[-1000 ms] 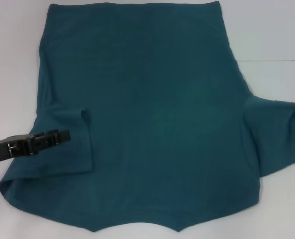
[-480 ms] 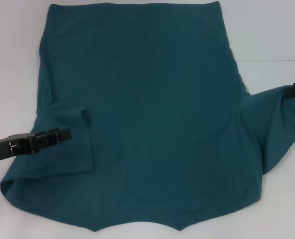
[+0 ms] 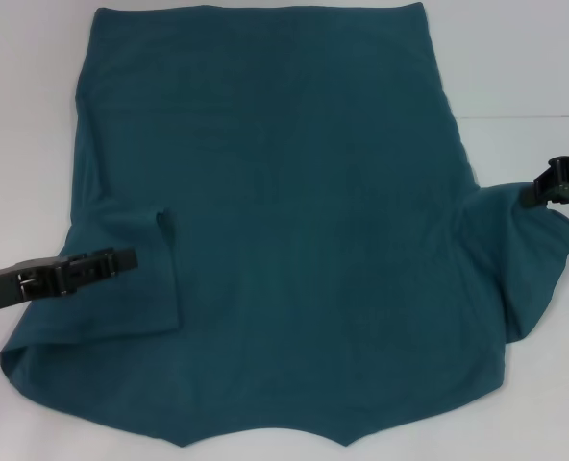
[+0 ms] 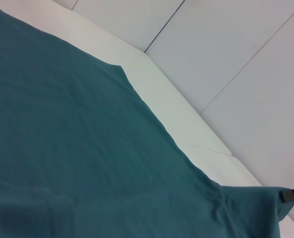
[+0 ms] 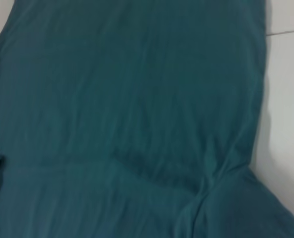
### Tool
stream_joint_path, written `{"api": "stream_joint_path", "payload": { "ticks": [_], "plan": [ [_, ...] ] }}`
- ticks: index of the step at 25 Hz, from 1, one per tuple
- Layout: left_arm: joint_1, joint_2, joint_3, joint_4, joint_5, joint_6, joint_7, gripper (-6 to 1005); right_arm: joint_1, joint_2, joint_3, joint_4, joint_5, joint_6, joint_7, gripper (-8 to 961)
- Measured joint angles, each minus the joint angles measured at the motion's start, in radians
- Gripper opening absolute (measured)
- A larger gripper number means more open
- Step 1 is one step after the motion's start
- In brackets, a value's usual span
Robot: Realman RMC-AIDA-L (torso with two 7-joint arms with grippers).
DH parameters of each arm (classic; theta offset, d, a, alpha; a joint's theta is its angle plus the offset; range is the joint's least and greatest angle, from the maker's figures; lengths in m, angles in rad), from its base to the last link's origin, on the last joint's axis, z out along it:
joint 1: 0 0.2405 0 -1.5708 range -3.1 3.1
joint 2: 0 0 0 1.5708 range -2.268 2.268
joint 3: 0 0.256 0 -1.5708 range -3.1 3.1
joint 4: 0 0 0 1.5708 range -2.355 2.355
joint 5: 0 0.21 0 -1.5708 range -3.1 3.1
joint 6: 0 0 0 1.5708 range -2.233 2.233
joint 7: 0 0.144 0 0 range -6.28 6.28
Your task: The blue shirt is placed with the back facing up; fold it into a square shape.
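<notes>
Two sleeves, one still out. The shirt [image 3: 284,221] lies flat on the white table [image 3: 515,58], hem far, collar end near. Left sleeve is already turned in over the body; the left gripper [image 3: 107,266] rests on that flap, and I cannot tell whether its jaws are together or apart. The right gripper [image 3: 546,190] is clamped on the right sleeve's tip, lifted clear of the table, the cloth hanging in a tent below and inboard of it. The shirt body lies straight across from those jaws, toward the left arm, long axis running away from the robot. My read: carry inward across that axis. Bare table outboard, nothing in the path.
</notes>
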Motion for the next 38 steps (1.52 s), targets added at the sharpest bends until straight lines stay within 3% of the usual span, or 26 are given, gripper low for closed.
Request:
{"api": "stream_joint_path", "payload": {
  "ticks": [9,26,35,38],
  "plan": [
    [0.000,-0.004,0.000,0.000,0.000,0.008,-0.003,511,0.021,0.006,0.002,-0.018,-0.030,-0.032,0.013,21],
    [0.000,-0.006,0.000,0.001,-0.016,0.001,-0.042,510,0.012,0.001,0.009,-0.042,-0.030,0.071,0.033,21],
    [0.000,-0.006,0.000,0.000,-0.025,-0.014,-0.042,510,0.022,0.009,0.004,-0.035,-0.028,0.075,0.035,22],
    [0.000,-0.006,0.000,0.000,-0.025,-0.025,-0.042,510,0.035,0.022,-0.003,-0.014,-0.028,0.054,0.033,22]
  ]
}}
